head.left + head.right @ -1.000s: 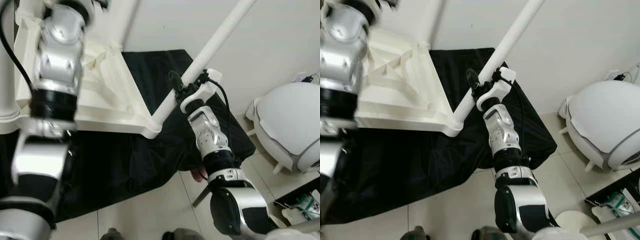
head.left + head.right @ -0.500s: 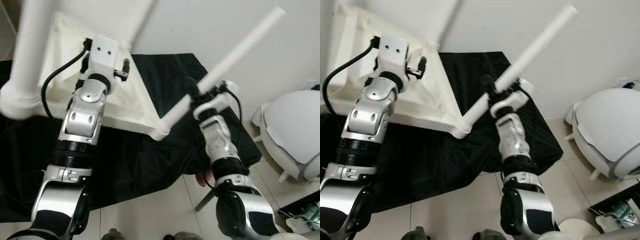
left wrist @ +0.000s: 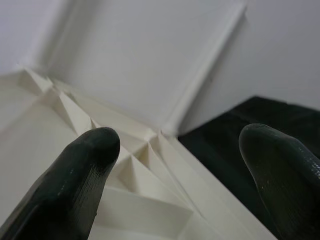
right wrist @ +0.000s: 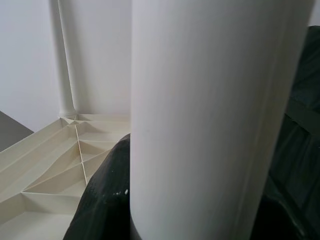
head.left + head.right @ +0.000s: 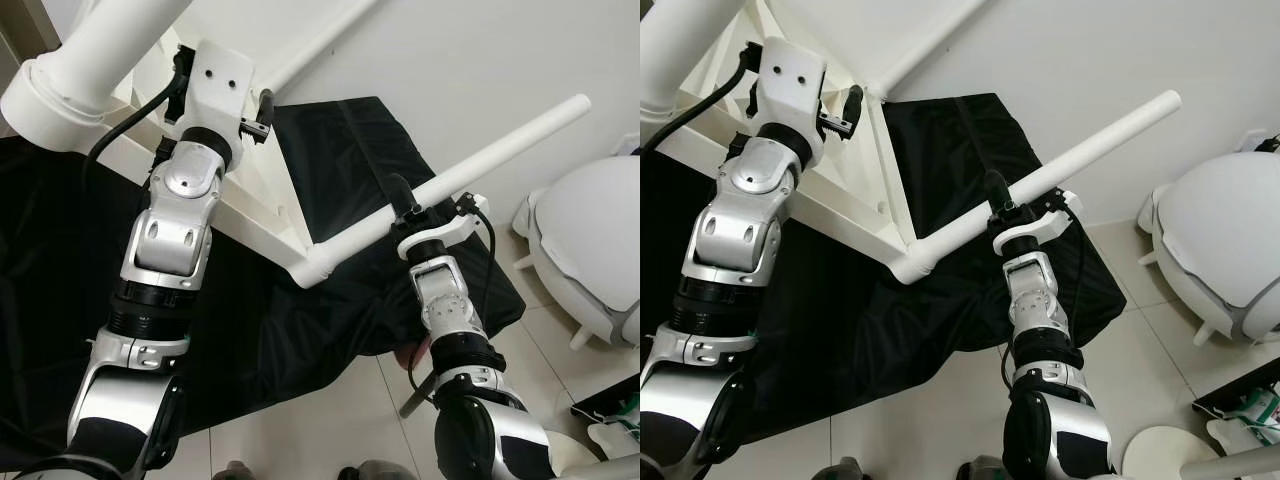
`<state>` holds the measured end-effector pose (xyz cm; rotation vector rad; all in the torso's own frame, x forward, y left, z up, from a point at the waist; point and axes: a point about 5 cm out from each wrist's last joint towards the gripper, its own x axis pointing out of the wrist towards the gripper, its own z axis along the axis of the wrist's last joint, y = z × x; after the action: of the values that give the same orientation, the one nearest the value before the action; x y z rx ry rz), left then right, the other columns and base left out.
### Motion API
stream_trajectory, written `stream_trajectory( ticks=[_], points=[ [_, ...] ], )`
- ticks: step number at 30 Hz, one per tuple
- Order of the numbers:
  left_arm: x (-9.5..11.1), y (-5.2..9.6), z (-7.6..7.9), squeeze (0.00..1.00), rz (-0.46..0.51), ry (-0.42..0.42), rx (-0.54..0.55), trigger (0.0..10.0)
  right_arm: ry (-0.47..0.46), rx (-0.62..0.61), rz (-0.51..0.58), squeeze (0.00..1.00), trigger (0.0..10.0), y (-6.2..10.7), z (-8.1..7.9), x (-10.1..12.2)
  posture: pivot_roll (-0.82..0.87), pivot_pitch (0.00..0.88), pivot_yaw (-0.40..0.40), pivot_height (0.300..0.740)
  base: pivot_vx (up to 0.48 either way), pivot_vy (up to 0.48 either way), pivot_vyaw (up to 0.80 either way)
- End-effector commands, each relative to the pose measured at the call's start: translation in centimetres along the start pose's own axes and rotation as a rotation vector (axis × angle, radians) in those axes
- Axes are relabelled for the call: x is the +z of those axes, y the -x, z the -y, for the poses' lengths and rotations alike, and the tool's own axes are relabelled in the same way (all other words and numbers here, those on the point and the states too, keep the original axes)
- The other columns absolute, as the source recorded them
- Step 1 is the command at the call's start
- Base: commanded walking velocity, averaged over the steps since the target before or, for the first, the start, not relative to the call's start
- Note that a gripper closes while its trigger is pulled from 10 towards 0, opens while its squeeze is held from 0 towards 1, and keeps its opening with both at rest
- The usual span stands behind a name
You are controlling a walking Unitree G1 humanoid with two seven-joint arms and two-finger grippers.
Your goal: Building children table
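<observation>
The white children's table (image 5: 262, 228) lies upside down on a black cloth (image 5: 340, 150), its ribbed underside (image 3: 125, 170) facing up. A white leg (image 5: 480, 165) slants up to the right from the table's near corner socket (image 5: 305, 270). My right gripper (image 5: 412, 205) is shut on this leg about halfway along; the leg (image 4: 210, 115) stands close between its black fingers (image 4: 105, 200). My left gripper (image 3: 180, 165) is open and hangs just above the ribbed underside near the table's far edge, holding nothing. Its wrist block (image 5: 222, 85) is high at the left.
A second thick leg (image 5: 90, 50) rises close to the camera at top left, and a third leg (image 5: 320, 40) stands at the back. A white rounded plastic piece (image 5: 590, 250) sits on the tiled floor (image 5: 320, 420) at the right. A wall is close behind.
The leg in my right gripper has swung lower toward the right. My left arm has moved from close to the camera out over the table's underside. The camera has shifted too.
</observation>
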<state>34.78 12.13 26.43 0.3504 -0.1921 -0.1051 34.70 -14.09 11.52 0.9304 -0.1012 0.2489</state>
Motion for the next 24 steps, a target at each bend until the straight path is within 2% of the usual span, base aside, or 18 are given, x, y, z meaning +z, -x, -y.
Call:
stream_trajectory(
  ticks=[1, 3, 4, 5, 8, 10, 13, 16, 17, 20, 24],
  points=[
    [-1.9, -0.1, -1.2, 0.00, -0.102, -0.031, 0.128, 10.0, -0.051, -0.204, -0.209, 0.00, 10.0, 3.8, 4.0, -4.4, 0.05, 0.061, 0.043, 0.740, 0.000, 0.000, 0.00],
    [-1.1, -0.5, -1.9, 0.00, -0.097, -0.070, 0.168, 10.0, -0.060, -0.194, -0.250, 0.00, 10.0, 3.5, 3.5, -5.2, 0.05, 0.065, 0.043, 0.740, 0.000, 0.000, 0.00],
    [-0.8, -0.6, -2.3, 0.00, -0.098, -0.123, 0.200, 10.0, -0.066, -0.198, -0.272, 0.00, 10.0, 3.4, 3.3, -5.6, 0.05, 0.068, 0.041, 0.740, 0.000, 0.000, 0.00],
    [-0.8, -0.6, -2.3, 0.00, -0.098, -0.123, 0.200, 10.0, -0.066, -0.198, -0.272, 0.00, 10.0, 3.4, 3.3, -5.6, 0.05, 0.068, 0.041, 0.740, 0.000, 0.000, 0.00],
    [-0.1, -1.0, -3.6, 0.00, -0.114, -0.201, 0.264, 10.0, -0.058, -0.148, -0.365, 0.00, 10.0, 3.1, 2.1, -7.2, 0.06, 0.073, 0.038, 0.740, 0.000, 0.000, 0.00],
    [0.2, -1.1, -3.7, 0.00, -0.107, -0.222, 0.260, 10.0, -0.061, -0.144, -0.385, 0.00, 10.0, 3.1, 2.0, -7.7, 0.06, 0.076, 0.034, 0.740, 0.000, 0.000, 0.00],
    [0.6, -1.3, -3.7, 0.00, -0.094, -0.258, 0.234, 10.0, -0.129, -0.145, -0.427, 0.00, 10.0, 3.3, 1.7, -8.8, 0.07, 0.079, 0.033, 0.740, 0.000, 0.000, 0.00],
    [0.9, -1.4, -3.7, 0.00, -0.089, -0.269, 0.224, 10.0, -0.150, -0.132, -0.466, 0.00, 10.0, 3.5, 1.3, -9.6, 0.07, 0.078, 0.034, 0.740, 0.000, 0.000, 0.00],
    [1.6, -1.7, -3.6, 0.00, -0.069, -0.281, 0.223, 10.0, -0.178, -0.119, -0.543, 0.00, 10.0, 3.7, 0.4, -11.5, 0.07, 0.080, 0.042, 0.740, 0.000, 0.000, 0.00],
    [1.8, -1.8, -3.5, 0.00, -0.064, -0.282, 0.221, 10.0, -0.194, -0.114, -0.562, 0.00, 10.0, 3.7, 0.1, -12.0, 0.07, 0.080, 0.042, 0.740, 0.000, 0.000, 0.00],
    [1.7, -1.8, -2.5, 0.00, -0.075, -0.214, 0.175, 10.0, -0.184, -0.098, -0.556, 0.00, 10.0, 3.3, -0.5, -12.2, 0.08, 0.077, 0.036, 0.740, 0.000, 0.000, 0.00]
  ],
)
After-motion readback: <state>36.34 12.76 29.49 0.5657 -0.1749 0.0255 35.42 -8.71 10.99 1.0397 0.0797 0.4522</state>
